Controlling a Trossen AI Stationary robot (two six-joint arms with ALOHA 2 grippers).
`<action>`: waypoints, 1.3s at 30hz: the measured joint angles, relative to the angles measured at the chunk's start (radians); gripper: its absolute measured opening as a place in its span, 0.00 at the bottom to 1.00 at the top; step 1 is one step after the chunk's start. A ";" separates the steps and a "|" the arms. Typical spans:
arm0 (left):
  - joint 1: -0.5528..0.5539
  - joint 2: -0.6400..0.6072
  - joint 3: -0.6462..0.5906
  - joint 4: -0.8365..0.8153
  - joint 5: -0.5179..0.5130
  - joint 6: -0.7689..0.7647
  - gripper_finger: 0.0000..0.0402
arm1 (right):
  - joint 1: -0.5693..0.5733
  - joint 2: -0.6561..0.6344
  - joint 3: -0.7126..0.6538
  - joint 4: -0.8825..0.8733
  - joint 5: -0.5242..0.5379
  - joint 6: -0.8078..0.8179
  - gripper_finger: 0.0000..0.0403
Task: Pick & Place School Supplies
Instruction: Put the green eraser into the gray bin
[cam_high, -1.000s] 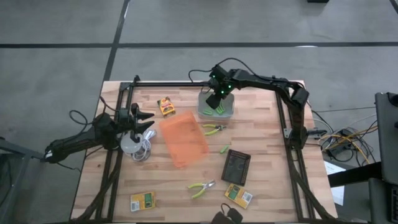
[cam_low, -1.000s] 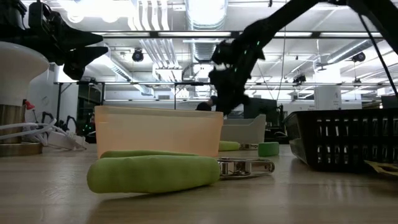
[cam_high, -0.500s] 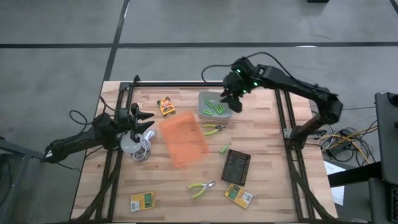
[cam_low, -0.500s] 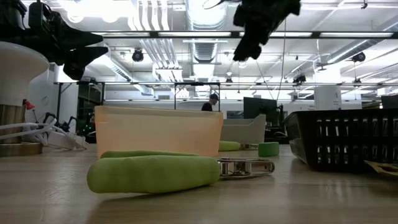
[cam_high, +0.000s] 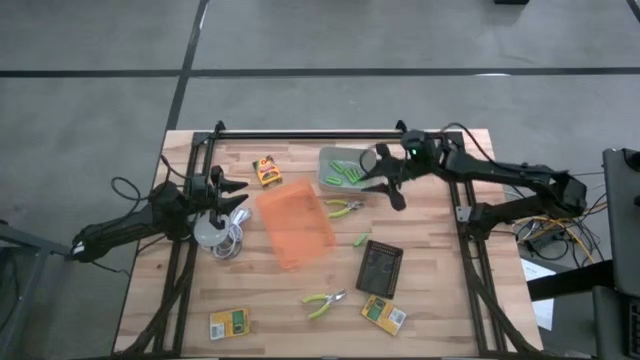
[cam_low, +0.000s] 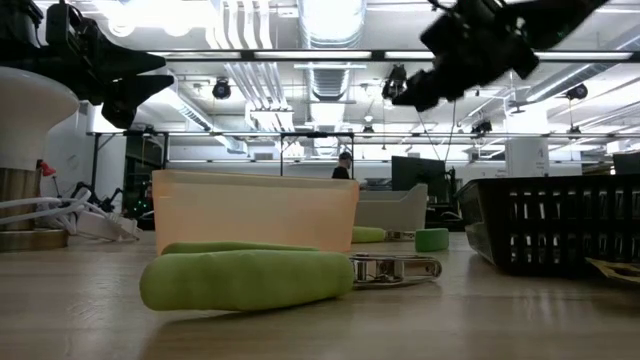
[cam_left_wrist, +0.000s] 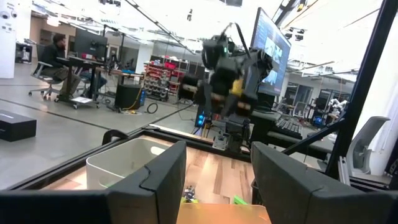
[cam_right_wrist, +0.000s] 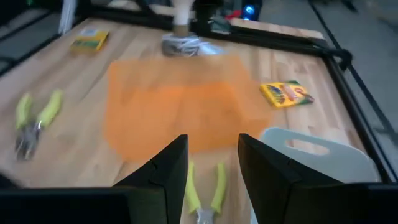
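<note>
Right gripper (cam_high: 385, 180) hangs above the table just beside the grey bin (cam_high: 345, 170), on its right edge — fingers apart, nothing between them. In the right wrist view one pair of pliers (cam_right_wrist: 204, 190) lies directly past the fingertips, next to the orange bin (cam_right_wrist: 177, 109).

Grey bin holds several lime-green markers (cam_high: 346, 173). Orange bin (cam_high: 295, 222) sits mid-table, tilted; nothing visible in it. A black mesh basket (cam_high: 380, 268) lies nearer the front; contents cannot be told.

Loose on the wood: pliers (cam_high: 343, 208) between the grey and orange bins, one marker (cam_high: 361, 240) just right of the orange bin, a second pair of pliers (cam_high: 324, 301) near the front, a crayon box (cam_high: 266, 171) at the back left of the orange bin, two more boxes at the front — one left (cam_high: 230, 323), one beside the basket (cam_high: 384, 314).

Left gripper (cam_high: 235, 193) waits at the left side over a white round thing with cable (cam_high: 214, 234), fingers spread, holding nothing.
</note>
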 joint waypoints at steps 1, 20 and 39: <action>0.000 0.000 0.000 0.000 0.000 0.000 0.47 | 0.000 -0.004 -0.033 0.025 -0.024 -0.044 0.34; 0.000 0.000 0.000 0.000 0.000 0.000 0.47 | 0.000 0.152 -0.139 0.060 -0.231 -0.155 0.34; 0.000 0.000 0.000 0.000 0.000 0.000 0.47 | 0.067 0.398 -0.117 0.076 -0.244 -0.315 0.34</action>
